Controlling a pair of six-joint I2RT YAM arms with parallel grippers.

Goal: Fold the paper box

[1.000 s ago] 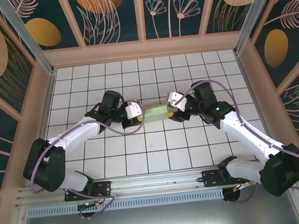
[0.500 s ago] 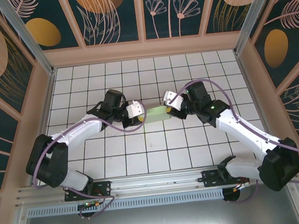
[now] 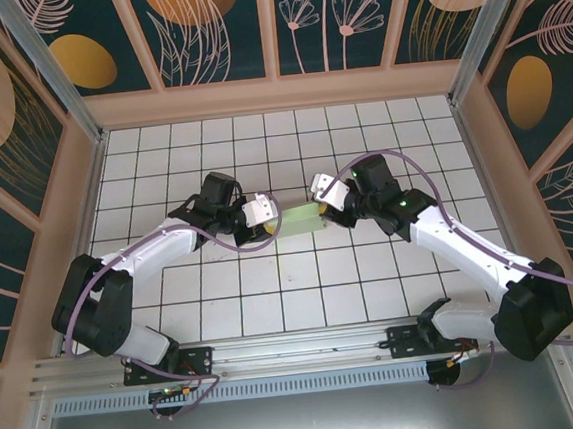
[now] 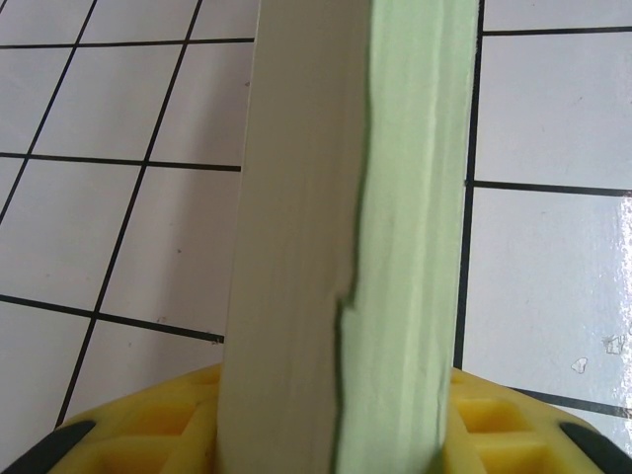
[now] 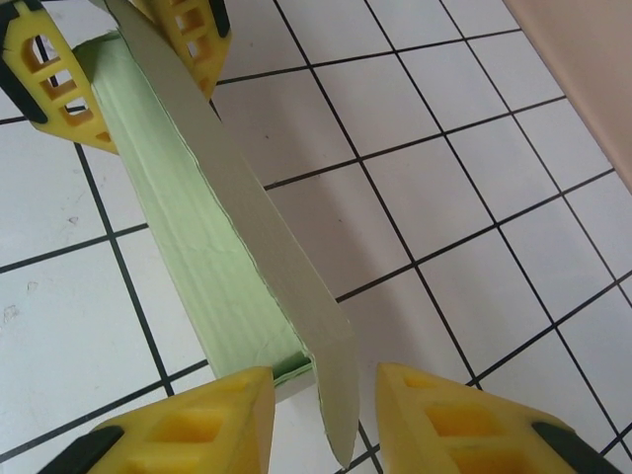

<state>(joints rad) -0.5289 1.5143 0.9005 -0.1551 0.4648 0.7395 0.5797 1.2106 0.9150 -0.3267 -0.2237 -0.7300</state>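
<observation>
You've got thin matt card on the paper box (image 4: pixel 410 247): mint one face, cream the other, with slightly ragged cut edges. The finger pads (image 5: pixel 212 420) are yellow moulded plastic, satin finish. The worktop (image 3: pixel 303 293) is glossy white tile with dark grout.

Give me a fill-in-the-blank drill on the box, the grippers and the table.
1. The inner face of the box is pale ____.
2. The fingers of the right gripper are ____ in colour.
3. The table is covered in white square ____.
4. Seen from above, the box lies ____ the left gripper and the right gripper.

Missing words: green; yellow; tiles; between.
</observation>
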